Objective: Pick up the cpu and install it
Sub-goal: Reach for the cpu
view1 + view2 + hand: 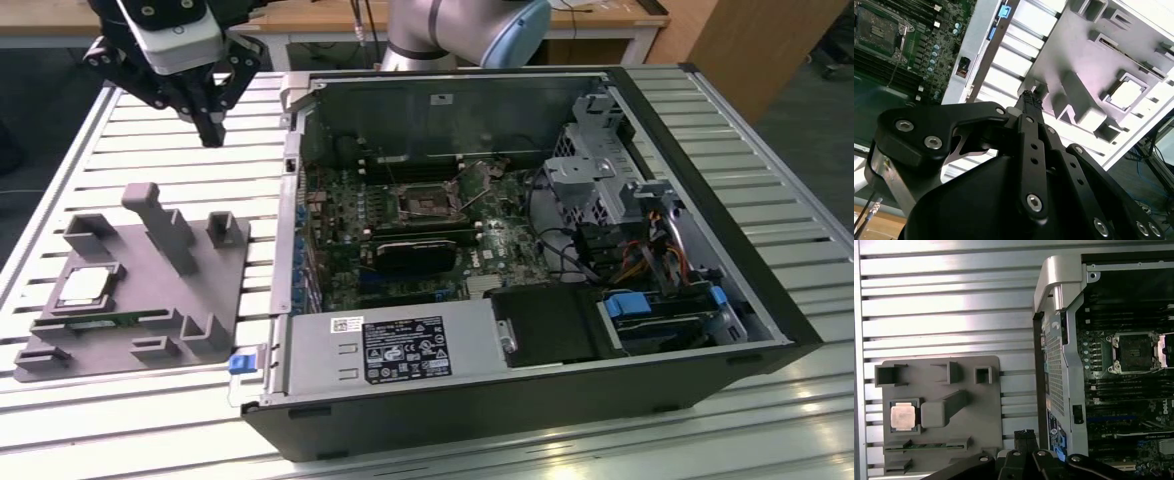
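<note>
One gripper [210, 128] up over the slatted table [134, 150], fingers [1029, 102] pressed together, well apart from cpu [87, 286] in grey fixture [200, 290].

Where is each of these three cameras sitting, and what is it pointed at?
Exterior view: off the arm, raised, looking down on the computer case, grey fixture, gripper and arm.
First wrist view: on the arm, looking straight down past the gripper at the cpu and socket.
Second wrist view: on the arm, close behind the gripper, looking aslant.
Shared: both wrist views show the cpu lying in the fixture, and the socket.
</note>
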Tool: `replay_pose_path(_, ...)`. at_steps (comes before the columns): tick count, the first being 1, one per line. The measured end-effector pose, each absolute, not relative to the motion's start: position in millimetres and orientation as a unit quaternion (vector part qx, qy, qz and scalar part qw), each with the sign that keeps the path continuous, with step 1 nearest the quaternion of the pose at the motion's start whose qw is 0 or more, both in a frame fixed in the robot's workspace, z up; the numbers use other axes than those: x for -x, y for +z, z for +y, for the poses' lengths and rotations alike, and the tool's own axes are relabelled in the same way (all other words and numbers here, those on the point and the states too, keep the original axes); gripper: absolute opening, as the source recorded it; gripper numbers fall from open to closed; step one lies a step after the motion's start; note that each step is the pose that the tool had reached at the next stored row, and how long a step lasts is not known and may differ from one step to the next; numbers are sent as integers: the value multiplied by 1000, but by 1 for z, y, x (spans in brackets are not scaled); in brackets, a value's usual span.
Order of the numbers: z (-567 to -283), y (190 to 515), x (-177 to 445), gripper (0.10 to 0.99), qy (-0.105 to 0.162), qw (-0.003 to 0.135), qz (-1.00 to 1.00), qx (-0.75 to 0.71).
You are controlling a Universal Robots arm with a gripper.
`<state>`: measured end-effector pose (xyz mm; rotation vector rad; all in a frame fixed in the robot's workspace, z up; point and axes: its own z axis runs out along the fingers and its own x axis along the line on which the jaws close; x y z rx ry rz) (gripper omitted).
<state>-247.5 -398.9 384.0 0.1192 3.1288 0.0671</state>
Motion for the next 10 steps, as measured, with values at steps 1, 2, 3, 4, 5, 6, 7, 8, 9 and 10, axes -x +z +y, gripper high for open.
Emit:
replay_pose_path(1, -399, 384, 248, 106, 21, 5, 999, -38)
replay_pose_path(2, -399, 384, 249, 106, 21, 5, 999, -38)
replay_pose_path(3, -399, 384, 250, 106, 21, 5, 999, -38)
replay_pose_path(4, -399, 384, 250, 106, 21, 5, 999, -38)
replay_pose_path(5, -399, 384, 251, 106, 21, 5, 999, -38)
replay_pose_path(6, -399, 384, 252, 106, 21, 5, 999, -38)
replay_pose_path(7, -399, 384, 253, 106, 21, 5, 999, -38)
replay_pose_path(8, -399, 384, 253, 106, 21, 4, 999, -38)
replay_pose_path(9, -399, 383, 254, 106, 21, 4, 999, -38)
replay_pose_path(10, -399, 383, 255, 106, 21, 4, 999, -38)
